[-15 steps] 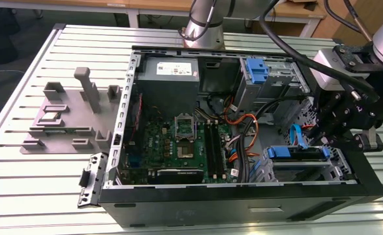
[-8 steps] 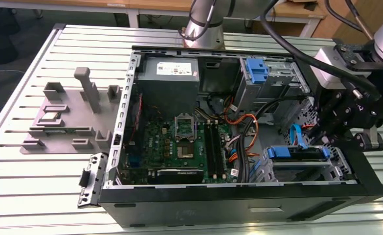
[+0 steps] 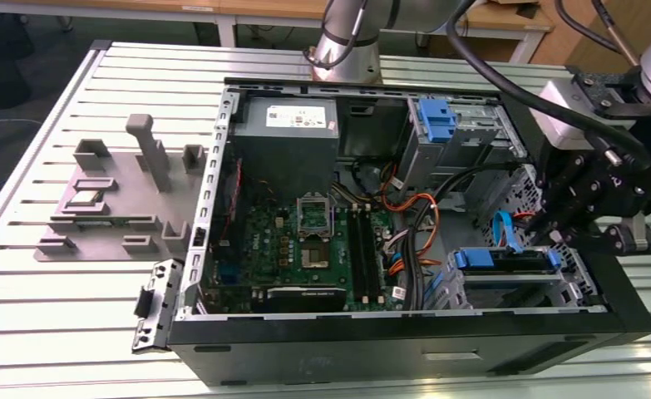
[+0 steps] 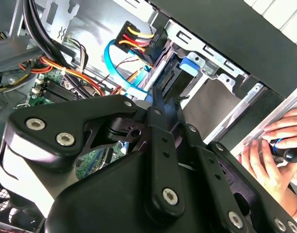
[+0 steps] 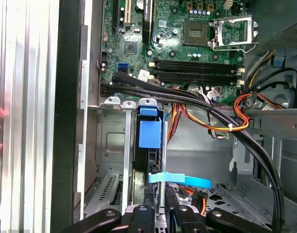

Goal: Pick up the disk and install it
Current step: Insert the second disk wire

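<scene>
First wrist view has our claw (image 5: 157,209) slightly open at the end of the disk (image 5: 149,145), which sits edge-on straight ahead in the drive bay (image 5: 112,141), long axis along the fingers.

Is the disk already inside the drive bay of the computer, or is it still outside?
Inside. The disk stands in the drive bay between the metal walls, its blue carrier end showing. The end effector is right at its edge.

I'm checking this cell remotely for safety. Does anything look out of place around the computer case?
Yes: a person's hand rests on the slatted table right beside the computer case, holding a dark tool, while the gripper works at the drive bay inside.
</scene>
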Robot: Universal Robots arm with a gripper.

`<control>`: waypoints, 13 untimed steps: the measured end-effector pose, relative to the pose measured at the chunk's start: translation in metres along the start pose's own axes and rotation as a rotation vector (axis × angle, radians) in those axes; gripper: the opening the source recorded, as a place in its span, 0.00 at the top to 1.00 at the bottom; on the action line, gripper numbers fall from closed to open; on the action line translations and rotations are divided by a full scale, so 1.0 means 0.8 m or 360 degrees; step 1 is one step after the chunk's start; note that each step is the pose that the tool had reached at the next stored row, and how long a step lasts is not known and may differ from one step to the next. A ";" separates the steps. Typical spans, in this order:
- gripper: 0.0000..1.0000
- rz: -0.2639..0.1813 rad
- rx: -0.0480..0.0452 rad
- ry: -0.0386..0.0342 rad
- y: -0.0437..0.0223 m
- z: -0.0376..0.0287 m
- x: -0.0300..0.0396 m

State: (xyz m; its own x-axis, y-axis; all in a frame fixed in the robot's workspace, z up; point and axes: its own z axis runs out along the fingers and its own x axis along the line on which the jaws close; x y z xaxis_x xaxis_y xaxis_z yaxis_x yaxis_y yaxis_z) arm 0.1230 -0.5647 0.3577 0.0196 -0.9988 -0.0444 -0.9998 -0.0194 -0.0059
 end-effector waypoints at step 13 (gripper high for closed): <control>0.76 0.0000 0.0000 0.0000 -0.0093 0.0023 -0.0229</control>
State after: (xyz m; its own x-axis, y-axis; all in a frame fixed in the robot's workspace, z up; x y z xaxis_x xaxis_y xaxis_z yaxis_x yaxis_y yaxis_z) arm 0.1301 -0.5462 0.3567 0.0196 -0.9988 -0.0445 -0.9998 -0.0194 -0.0059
